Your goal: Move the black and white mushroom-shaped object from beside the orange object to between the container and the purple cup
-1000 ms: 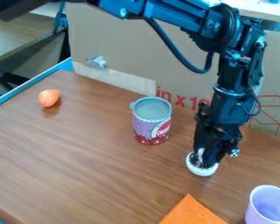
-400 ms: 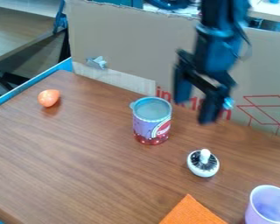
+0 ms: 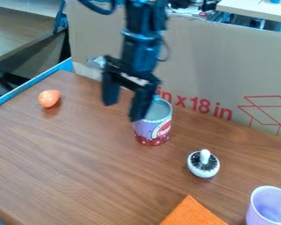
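White knob-topped round piece [image 3: 203, 164] sits upright on the brown wooden tabletop [image 3: 96, 154], between a printed can [image 3: 150, 131] and a lilac cup [image 3: 255, 216]. Your gripper [image 3: 124, 105], fingers spread and grasping nothing, hangs over the work surface before a cardboard panel [image 3: 219, 61], one finger overlapping the can's rim in your view. An orange cloth [image 3: 190, 213] lies near the cup; an orange egg-shaped item [image 3: 49, 98] rests well apart, toward the tabletop's far left.

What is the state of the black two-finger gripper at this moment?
Black two-finger gripper: open, holding nothing, in front of the purple and red cylindrical can.
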### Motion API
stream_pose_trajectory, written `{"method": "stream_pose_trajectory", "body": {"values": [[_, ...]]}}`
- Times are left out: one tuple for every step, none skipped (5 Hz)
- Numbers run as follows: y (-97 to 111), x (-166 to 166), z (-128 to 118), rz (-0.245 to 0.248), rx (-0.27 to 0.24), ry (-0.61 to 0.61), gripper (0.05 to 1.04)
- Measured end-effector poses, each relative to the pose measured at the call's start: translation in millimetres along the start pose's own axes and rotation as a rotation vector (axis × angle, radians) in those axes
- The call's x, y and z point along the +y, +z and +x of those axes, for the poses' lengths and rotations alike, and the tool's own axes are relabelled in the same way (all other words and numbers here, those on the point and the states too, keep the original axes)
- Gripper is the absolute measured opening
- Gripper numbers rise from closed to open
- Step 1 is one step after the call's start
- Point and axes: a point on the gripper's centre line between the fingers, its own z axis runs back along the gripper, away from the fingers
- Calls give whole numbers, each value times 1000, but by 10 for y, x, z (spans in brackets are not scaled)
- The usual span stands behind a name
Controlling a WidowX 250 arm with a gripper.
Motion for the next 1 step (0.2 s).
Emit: {"method": "stream_pose_trajectory", "body": {"values": [[-6,486,-166,-33,-7,84,1008]]}}
